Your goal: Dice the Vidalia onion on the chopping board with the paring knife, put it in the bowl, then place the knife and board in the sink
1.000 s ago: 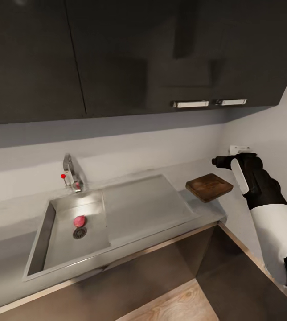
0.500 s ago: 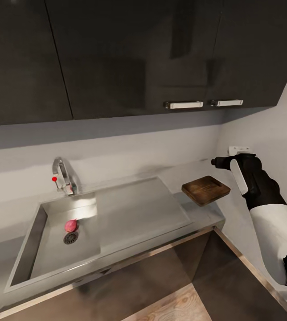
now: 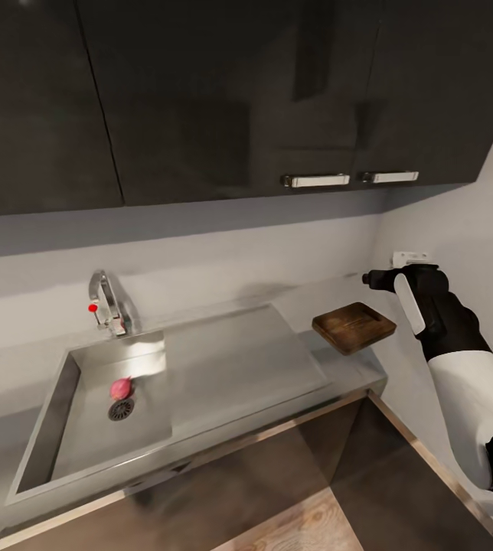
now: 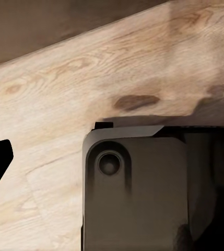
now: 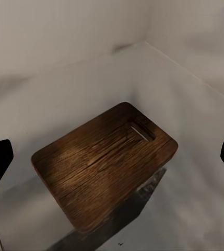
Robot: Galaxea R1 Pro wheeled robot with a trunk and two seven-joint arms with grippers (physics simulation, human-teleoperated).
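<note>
Lying chopping board (image 3: 354, 327), long axis toward the sink (image 3: 86, 398).

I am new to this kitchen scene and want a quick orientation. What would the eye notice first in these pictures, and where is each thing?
The small pink-red onion stands out, lying in the grey sink basin right beside the round drain. To the right of the drainboard, the dark brown chopping board sits on the countertop near the corner. The right gripper hovers above and just beyond the board, empty, its fingers apart in the right wrist view.
</note>
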